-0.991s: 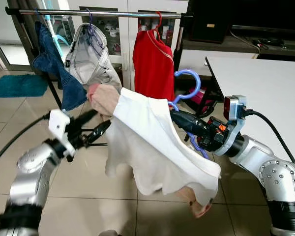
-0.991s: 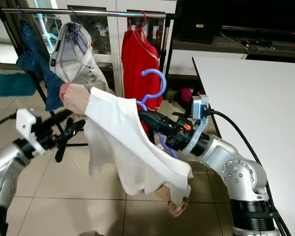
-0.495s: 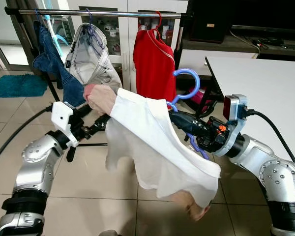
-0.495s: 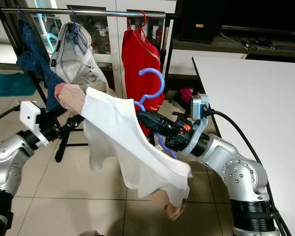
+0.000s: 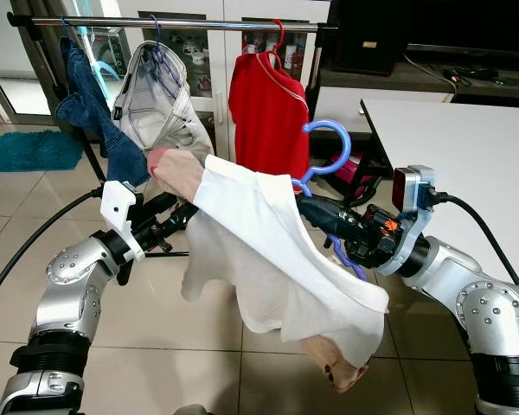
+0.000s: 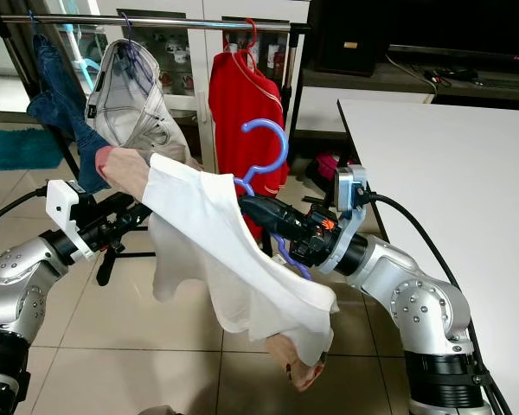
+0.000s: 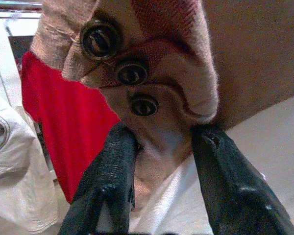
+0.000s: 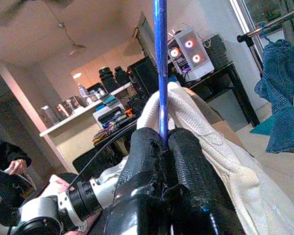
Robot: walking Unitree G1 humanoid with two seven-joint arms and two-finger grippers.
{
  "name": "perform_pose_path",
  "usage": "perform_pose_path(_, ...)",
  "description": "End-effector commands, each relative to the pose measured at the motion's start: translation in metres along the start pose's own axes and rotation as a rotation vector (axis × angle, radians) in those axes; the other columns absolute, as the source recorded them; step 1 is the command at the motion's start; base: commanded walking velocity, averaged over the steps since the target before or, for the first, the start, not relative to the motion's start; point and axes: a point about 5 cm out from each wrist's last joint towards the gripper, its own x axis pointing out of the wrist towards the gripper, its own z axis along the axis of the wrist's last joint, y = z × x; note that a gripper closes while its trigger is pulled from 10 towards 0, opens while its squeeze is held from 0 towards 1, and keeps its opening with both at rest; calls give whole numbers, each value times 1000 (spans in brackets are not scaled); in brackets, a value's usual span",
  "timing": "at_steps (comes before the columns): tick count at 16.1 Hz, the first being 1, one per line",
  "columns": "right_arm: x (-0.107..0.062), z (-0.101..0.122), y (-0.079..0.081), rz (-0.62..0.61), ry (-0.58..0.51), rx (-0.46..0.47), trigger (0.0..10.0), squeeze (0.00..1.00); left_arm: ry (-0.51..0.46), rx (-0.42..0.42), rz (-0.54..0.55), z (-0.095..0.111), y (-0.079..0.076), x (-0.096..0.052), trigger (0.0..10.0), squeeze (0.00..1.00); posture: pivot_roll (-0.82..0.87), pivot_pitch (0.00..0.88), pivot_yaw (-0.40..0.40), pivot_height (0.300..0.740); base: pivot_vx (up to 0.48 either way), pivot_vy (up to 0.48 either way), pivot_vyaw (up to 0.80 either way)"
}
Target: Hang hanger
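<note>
The blue hanger (image 5: 327,151) is held in mid-air below and in front of the clothes rail (image 5: 173,23), its hook raised just beside the red garment (image 5: 268,112) that hangs from the rail. Its stem is clamped between the closed fingers of the right end effector (image 5: 307,206); in the right wrist view the blue rod rises straight out from between the two black fingers (image 8: 186,147). A white garment with tan sleeves (image 5: 268,259) is draped over the hanger and slopes down away from the rail. Its upper tan cuff (image 7: 137,88), with three dark buttons, is between the open fingers of the left end effector (image 5: 180,216), which sit on either side of the fabric. On the rail, a pale grey garment (image 5: 160,104) hangs beside the red one and blue jeans (image 5: 91,112) hang beyond it. A white desk (image 5: 467,164) stands off the red garment's end of the rail.
</note>
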Motion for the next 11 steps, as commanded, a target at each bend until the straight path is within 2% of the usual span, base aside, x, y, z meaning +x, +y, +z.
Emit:
perform_pose_path(1, 2, 3, 6, 35, -8, -11, 10000, 0, -9, -9, -7, 2, 1, 2, 0, 0, -80, 0, 18, 740, 0, 0, 0)
perform_pose_path(11, 4, 3, 5, 32, 2, -15, 10000, 0, -34, -15, 10, 3, 3, 1, 0, 0, -81, 0, 6, 740, 0, 0, 0)
